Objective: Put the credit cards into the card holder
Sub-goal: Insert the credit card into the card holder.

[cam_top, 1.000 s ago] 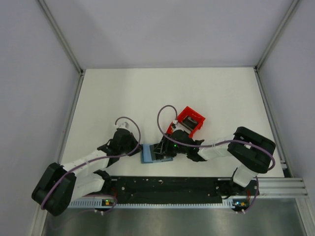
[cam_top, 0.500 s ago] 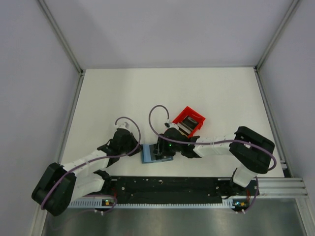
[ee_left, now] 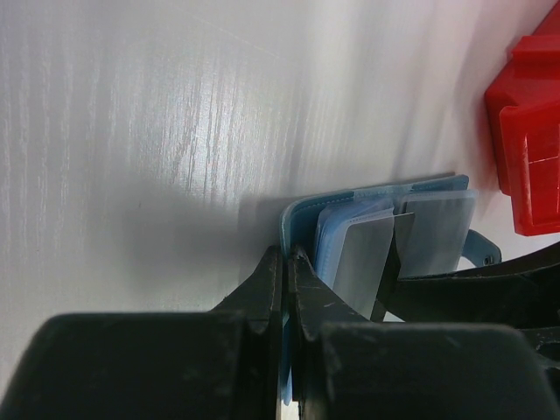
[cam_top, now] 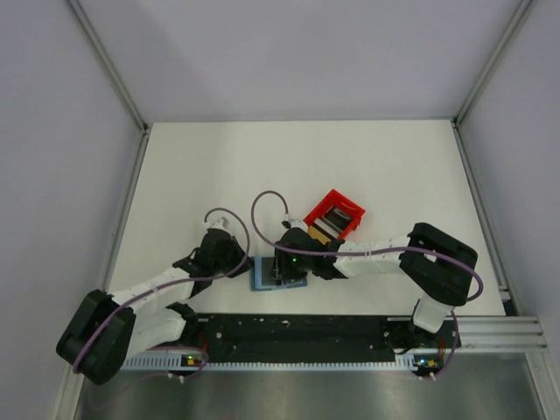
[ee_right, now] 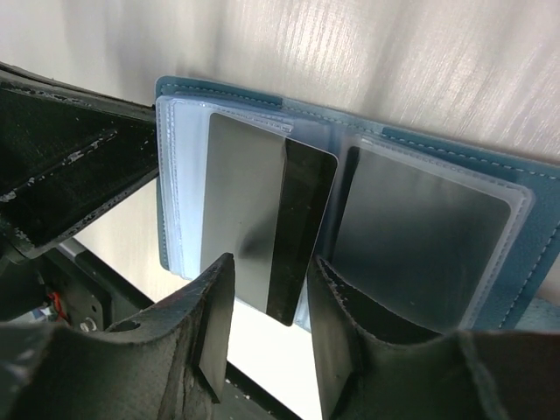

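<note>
**Top external.** The card holder (cam_top: 262, 280) lies open on the white surface (cam_top: 262, 166), near the arm bases and well apart from the walls. The left arm reaches in low from the left, its elbow folded, and the left pincer (cam_top: 248, 262) meets the holder's left edge. The right arm stretches flat across from the right, with the right pincer (cam_top: 282, 269) directly over the holder. The red bin (cam_top: 343, 210) sits just behind that wrist.

**Left wrist.** The left pincer is pressed together on the teal cover, pinning the holder down. Clear pockets fan open beyond it. A grey card (ee_left: 363, 258) shows among them. The dark bulk of the right pincer crowds in from the right.

**Right wrist.** The holder is spread wide. The grey card, with a black stripe, sits partway into the left pocket, and its near end juts out toward the camera. The right fingers (ee_right: 210, 332) are spread, and the card's free end lies between and below them. I see no pinch on it. The right-hand pocket already holds something dark.

**Judgement.** The step in hand is seating this card. The next move calls for a shallow push along the pocket's axis until the card goes fully home, while the left keeps its clamp so the holder does not slide. After that, fetch the next card, probably from the bin.
</note>
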### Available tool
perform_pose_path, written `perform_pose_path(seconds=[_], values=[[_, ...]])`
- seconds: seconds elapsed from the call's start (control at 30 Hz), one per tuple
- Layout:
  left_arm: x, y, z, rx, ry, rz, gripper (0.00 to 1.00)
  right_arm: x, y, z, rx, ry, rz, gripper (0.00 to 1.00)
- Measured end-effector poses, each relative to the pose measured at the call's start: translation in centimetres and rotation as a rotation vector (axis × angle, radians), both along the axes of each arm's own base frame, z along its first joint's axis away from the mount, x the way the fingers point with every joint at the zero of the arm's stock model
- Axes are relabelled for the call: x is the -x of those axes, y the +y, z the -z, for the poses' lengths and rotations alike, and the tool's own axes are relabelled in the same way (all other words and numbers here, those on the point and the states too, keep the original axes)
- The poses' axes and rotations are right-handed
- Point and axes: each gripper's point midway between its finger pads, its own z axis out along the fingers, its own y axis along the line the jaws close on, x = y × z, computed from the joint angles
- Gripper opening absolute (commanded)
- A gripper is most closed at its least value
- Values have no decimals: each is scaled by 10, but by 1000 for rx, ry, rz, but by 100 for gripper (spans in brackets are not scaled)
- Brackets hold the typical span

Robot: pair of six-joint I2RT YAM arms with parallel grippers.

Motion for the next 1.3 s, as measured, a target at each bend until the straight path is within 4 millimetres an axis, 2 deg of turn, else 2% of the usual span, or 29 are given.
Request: perform_pose_path(seconds=[0.2,0.5,0.77,1.0,1.3], values=[[0,0,0,2,-2,1,0,0,-1,1,20,-40,-44,36],[-2,1,0,-4,-9,-2,0,0,1,2,-3,-101,-113,29],[-2,1,0,-6,-12,-2,0,-4,1,0,-17,-125,-91,43],[-2,1,0,-4,-11,0,0,-13,-6,-7,-22,-148,-8,44],[-1,0,0,-3,-10,3,0,-13,-2,-5,-37,-137,-15,43]])
